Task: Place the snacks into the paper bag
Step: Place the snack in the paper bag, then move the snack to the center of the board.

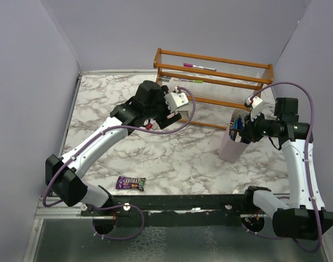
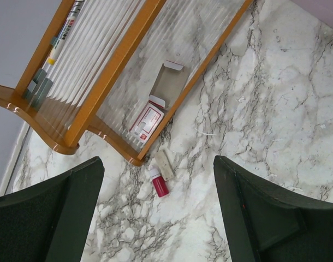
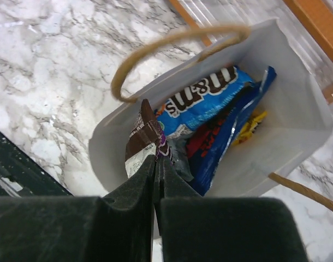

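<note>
Brown wrapper shows pinched between the tightly closed fingers of the right gripper [image 3: 156,161]: a brown-wrapped snack [image 3: 143,134] hangs over the near side of the open mouth of the paper bag [image 3: 289,71], its lower end seemingly just inside the rim. The bag stands on the marble table [image 1: 172,158] in front of the wooden rack [image 1: 210,71] and already holds a blue M&M's packet [image 3: 202,98] with red-blue and yellow wrappers beside it. The step in hand looks like the release. To do it well, I would carry the snack a little toward the bag's middle, away from the near wall and the string handle [image 3: 172,38] looping above it, sink it until most of it is below the rim, then part the fingers and lift straight up so nothing snags the handle or tips the light bag. The left gripper [image 1: 167,117] hangs near the rack with its fingers spread wide and nothing between them. One purple packet [image 1: 130,183] lies on the table near the left arm's base, not yet bagged.
</note>
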Robot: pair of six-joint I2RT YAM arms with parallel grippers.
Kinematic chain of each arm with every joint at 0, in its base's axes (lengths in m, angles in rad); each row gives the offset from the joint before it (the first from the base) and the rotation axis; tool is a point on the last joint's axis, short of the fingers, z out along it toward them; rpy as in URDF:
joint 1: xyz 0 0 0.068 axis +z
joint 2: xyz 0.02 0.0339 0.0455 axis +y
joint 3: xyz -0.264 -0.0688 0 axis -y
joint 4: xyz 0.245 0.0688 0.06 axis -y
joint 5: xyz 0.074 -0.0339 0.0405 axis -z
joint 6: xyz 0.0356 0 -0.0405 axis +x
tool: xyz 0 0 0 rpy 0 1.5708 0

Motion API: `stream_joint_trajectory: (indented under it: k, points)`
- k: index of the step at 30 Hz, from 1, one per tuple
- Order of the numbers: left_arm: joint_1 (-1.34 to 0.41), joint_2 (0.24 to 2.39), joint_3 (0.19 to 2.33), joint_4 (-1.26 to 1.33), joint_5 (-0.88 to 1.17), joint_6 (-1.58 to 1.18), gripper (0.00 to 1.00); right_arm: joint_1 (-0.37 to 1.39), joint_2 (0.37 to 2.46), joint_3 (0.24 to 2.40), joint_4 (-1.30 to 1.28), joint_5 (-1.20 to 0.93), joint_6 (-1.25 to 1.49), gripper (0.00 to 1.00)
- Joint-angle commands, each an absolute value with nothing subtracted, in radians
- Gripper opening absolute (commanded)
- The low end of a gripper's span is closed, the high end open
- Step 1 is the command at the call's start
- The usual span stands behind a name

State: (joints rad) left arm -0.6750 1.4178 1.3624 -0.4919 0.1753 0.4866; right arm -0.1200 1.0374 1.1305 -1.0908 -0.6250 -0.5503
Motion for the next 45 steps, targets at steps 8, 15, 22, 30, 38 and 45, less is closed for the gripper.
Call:
stream_joint_trajectory:
  k: [8,15,22,30,38,45]
  points:
    - [-0.673,1.396,1.37,-0.488,0.133,0.499,0.85,-0.124,1.005,1.148,-1.064,-0.463,-0.505,0.01]
    - [-0.673,1.405,1.338,-0.497,0.108,0.528,0.85,-0.123,1.026,1.131,-1.064,-0.473,-0.499,0.02]
    - [-0.669,1.414,1.288,-0.497,0.066,0.547,0.85,-0.117,1.023,1.096,-1.046,-0.471,-0.504,0.06]
    - [-0.644,1.443,1.267,-0.529,0.069,0.54,0.85,-0.108,1.044,1.079,-1.04,-0.476,-0.52,0.18]
    - [-0.498,1.451,1.205,-0.578,0.194,0.551,0.88,-0.106,1.061,1.225,-1.105,-0.55,-0.523,0.48]
    - [-0.386,1.446,1.132,-0.59,0.247,0.591,0.99,-0.106,1.074,1.322,-1.115,-0.591,-0.521,0.8]
